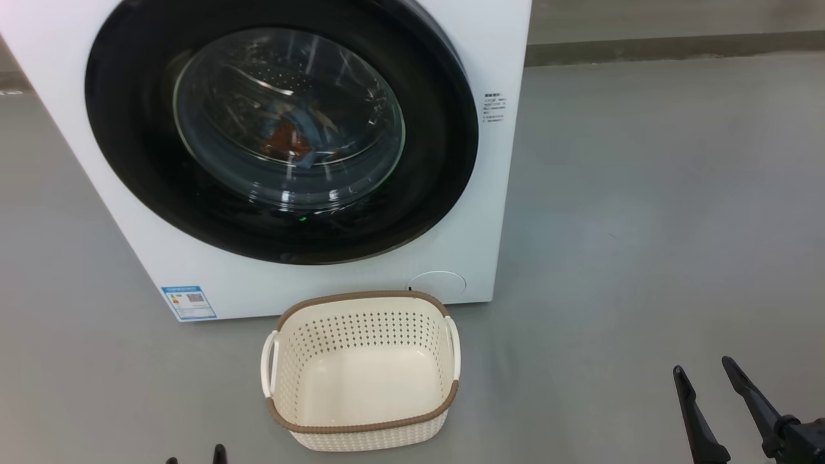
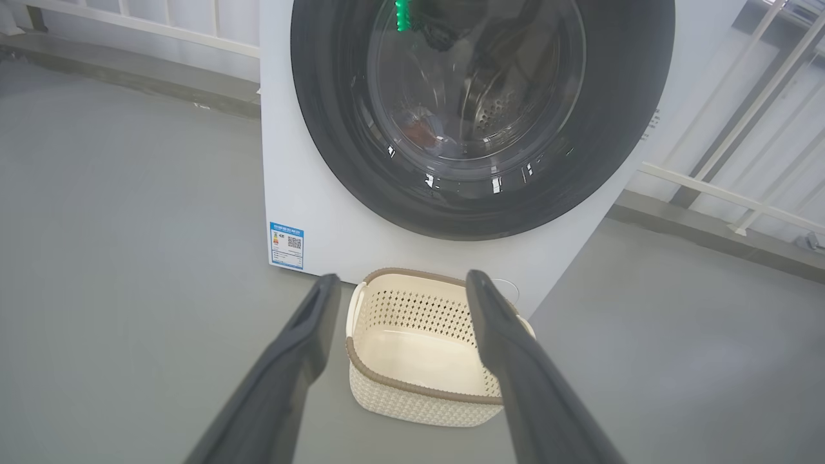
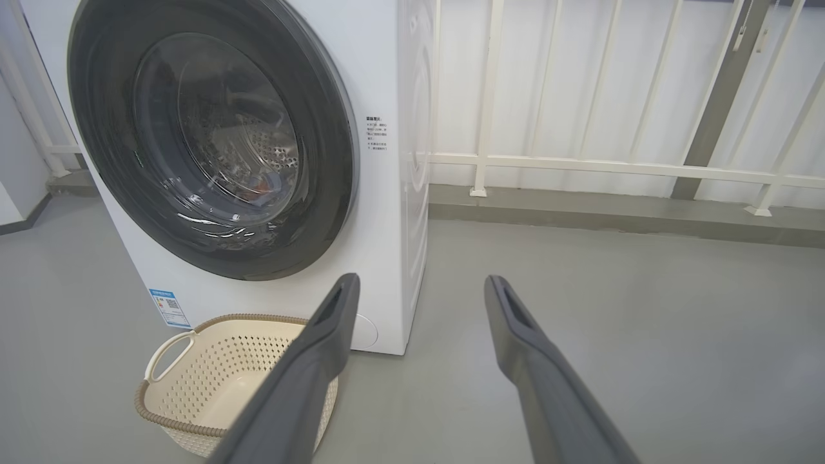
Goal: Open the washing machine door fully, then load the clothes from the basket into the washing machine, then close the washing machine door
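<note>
Behind closed washing machine door (image 1: 129, 129), clothes (image 1: 293, 138) blurred; left gripper (image 2: 401, 276), right gripper (image 3: 422, 278) spread, empty

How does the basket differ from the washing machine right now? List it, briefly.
The basket is small, cream and open at the top; the washing machine is big, white and boxy, shut by its door. The basket is empty; the washing machine holds the clothes, seen through the door's glass. Both stand on the grey floor, the basket just in front of the washing machine.
</note>
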You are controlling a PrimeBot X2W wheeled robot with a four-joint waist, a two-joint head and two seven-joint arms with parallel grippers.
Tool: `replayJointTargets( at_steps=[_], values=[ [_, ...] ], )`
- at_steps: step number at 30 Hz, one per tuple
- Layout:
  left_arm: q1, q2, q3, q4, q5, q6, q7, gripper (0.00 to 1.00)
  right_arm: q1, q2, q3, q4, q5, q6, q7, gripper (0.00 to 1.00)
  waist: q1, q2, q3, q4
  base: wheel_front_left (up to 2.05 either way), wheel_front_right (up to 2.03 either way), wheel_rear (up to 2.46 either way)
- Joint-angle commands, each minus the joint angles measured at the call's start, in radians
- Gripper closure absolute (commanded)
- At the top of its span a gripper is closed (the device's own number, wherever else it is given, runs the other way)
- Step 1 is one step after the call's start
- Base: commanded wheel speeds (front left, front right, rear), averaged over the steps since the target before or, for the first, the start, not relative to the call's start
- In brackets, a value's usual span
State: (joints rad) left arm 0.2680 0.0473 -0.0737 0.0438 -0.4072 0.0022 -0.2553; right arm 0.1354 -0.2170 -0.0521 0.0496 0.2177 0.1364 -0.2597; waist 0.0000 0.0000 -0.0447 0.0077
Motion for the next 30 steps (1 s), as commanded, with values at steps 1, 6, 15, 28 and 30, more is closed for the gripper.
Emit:
replayJointTargets(
  at_steps=[1, 6, 15, 28, 30],
  values=[
    [-0.015, 0.003, 0.043, -0.023, 0.009, -0.010, -0.006, 0.00, -0.004, -0.008, 0.007, -0.020, -0.018, -0.006, -0.002, 0.00, 0.0000, 0.0000, -0.010, 0.012, 0.00, 0.00, 0.00],
    [-0.012, 0.003, 0.057, -0.024, 0.009, -0.019, -0.006, 0.00, 0.006, 0.002, -0.003, -0.015, -0.022, -0.006, -0.002, 0.00, 0.0000, 0.0000, -0.015, 0.022, 0.00, 0.00, 0.00],
    [-0.008, -0.011, 0.017, 0.057, -0.039, -0.019, 0.011, 1.00, 0.005, 0.048, -0.015, 0.070, 0.037, 0.000, 0.015, 1.00, 0.0006, 0.0000, -0.013, 0.020, 0.00, 0.00, 0.00],
    [-0.050, -0.005, 0.031, 0.075, -0.178, -0.032, 0.048, 1.00, -0.023, 0.062, -0.020, 0.084, 0.193, 0.000, 0.056, 1.00, 0.0000, 0.0000, -0.005, 0.017, 0.00, 0.00, 0.00],
    [-0.056, -0.004, 0.034, 0.078, -0.198, -0.034, 0.054, 1.00, -0.027, 0.064, -0.021, 0.086, 0.215, -0.001, 0.062, 1.00, 0.0000, 0.0000, -0.004, 0.016, 0.00, 0.00, 0.00]
  ],
)
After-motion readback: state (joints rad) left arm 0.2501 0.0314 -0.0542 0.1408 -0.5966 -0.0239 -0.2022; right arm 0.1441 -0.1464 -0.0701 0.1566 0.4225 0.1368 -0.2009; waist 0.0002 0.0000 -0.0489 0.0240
